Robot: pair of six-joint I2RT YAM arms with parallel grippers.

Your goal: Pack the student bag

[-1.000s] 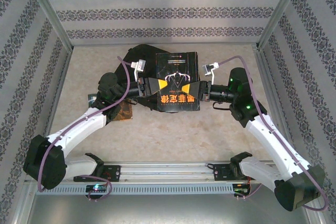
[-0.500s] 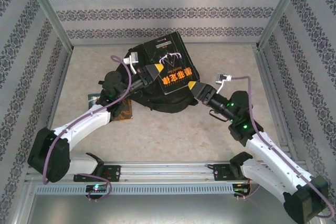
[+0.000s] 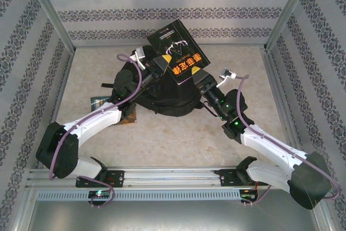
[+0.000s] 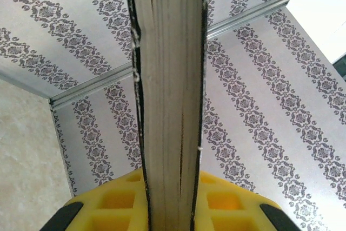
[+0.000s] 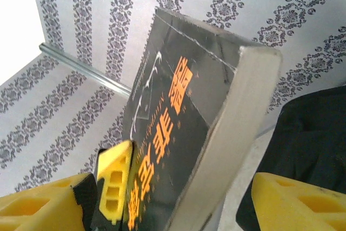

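The student bag lies as a black fabric heap in the middle of the table, and its dark cloth fills the right side of the right wrist view. A black book with orange characters hangs tilted above the bag. My left gripper is shut on the book's lower left edge. In the left wrist view the page edge stands upright between the yellow fingers. My right gripper is open just below the book's right corner, its yellow fingers spread wide and apart from the book.
A small dark greenish item and a brown item lie on the table left of the bag, under the left arm. Patterned walls close in the table on three sides. Bare tabletop lies in front of the bag.
The right gripper opened, let go of the book and shifted to just under its right corner. The left gripper moved the held-up book toward the back wall, tilting it.
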